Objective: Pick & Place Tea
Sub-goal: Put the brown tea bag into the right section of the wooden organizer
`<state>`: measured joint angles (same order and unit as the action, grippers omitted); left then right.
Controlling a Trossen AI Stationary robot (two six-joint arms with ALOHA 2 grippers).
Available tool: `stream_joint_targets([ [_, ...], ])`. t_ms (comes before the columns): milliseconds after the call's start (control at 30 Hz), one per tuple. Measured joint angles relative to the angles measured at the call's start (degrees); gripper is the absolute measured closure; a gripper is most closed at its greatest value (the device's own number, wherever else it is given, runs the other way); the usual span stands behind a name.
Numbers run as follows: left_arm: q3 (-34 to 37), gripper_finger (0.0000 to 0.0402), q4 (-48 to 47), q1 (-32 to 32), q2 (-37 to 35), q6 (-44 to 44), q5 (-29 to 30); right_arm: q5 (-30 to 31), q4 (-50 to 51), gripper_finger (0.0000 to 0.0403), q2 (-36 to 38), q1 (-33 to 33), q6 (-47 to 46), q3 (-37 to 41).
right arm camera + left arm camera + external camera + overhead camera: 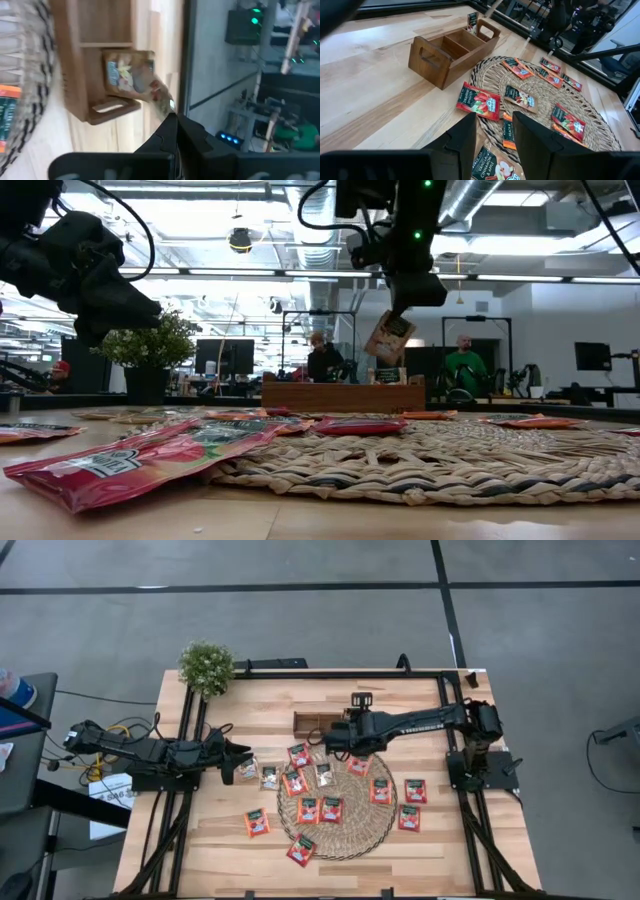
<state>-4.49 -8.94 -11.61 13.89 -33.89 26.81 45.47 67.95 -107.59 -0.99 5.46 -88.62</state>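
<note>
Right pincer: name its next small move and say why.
Probably lower, then open. The right pincer is shut on a pale tea sachet hanging above the wooden tray, over an end compartment, not yet inside.

Sachet (490,167) between the left end effector's fingers reads "VANILLA CINNAMON & APPLE". Orange sachet (508,136) reads "PEACH". Right arm (415,721) carries "TROSSEN". Other sachet print is unreadable.

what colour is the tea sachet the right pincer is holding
Pale grey-beige sachet, hanging from the shut right pincer above the wooden tray; right wrist view shows it best.
</note>
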Motion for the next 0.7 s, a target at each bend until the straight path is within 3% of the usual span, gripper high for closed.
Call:
stream_joint_targets([
  [700,0.0,0.0282,0.0,0.0,0.0,0.0,0.0,-9.7,-2.0,0.0403,-0.5,6.2,10.2,0.0],
])
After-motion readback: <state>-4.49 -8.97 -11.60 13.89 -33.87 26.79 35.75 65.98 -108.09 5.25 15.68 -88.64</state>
